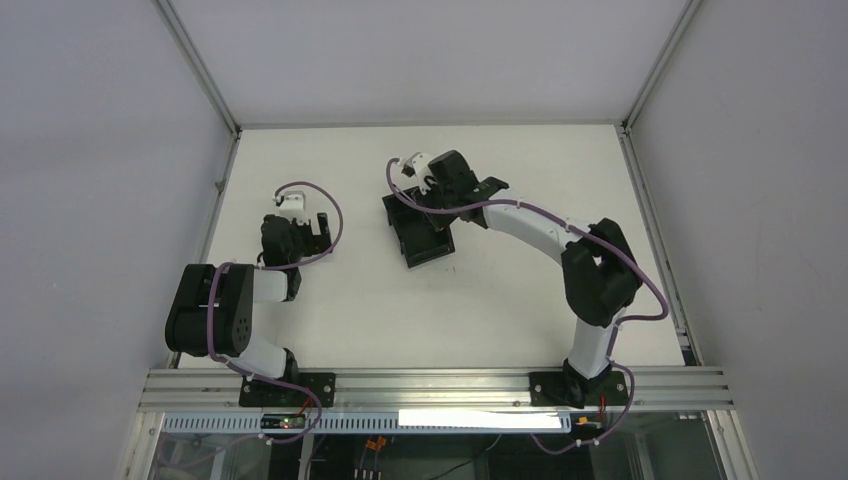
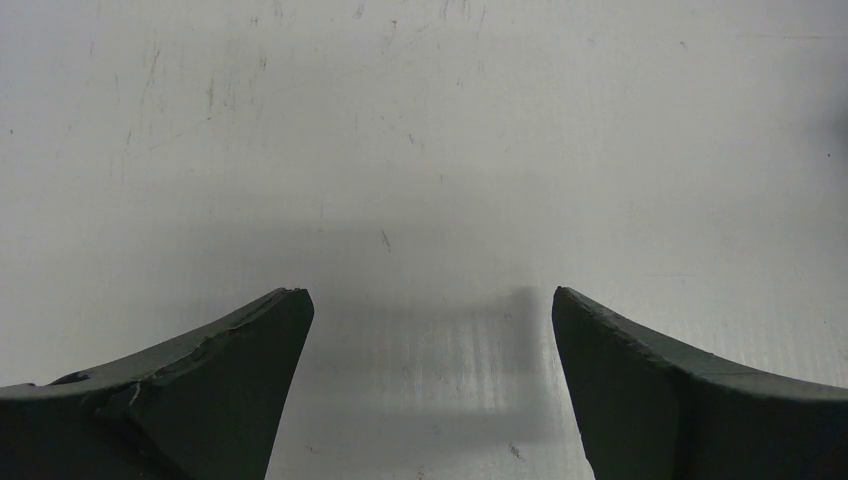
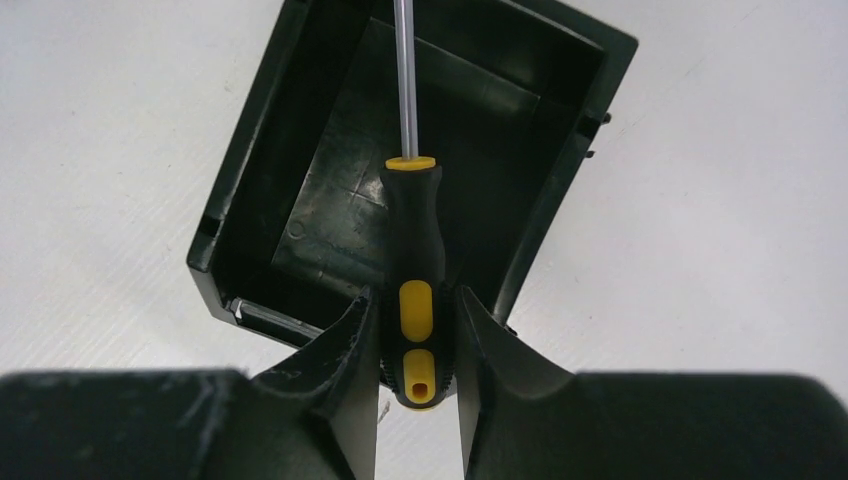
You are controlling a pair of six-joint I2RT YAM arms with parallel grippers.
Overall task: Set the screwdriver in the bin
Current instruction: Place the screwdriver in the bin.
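The black-and-yellow handled screwdriver (image 3: 415,250) is clamped by its handle end between my right gripper's (image 3: 415,297) fingers. Its thin metal shaft points away from me over the open black bin (image 3: 262,130). The handle hangs over the bin's near, lower end. In the top view the right gripper (image 1: 432,198) is over the far end of the bin (image 1: 425,245), which sits mid-table; the screwdriver is hidden there. My left gripper (image 2: 430,295) is open and empty just above bare table, and in the top view it (image 1: 318,226) sits well left of the bin.
The white table (image 1: 520,300) is walled by grey panels and aluminium frame rails at the left, right and back. The right arm's elbow (image 1: 600,270) arches over the table's right half.
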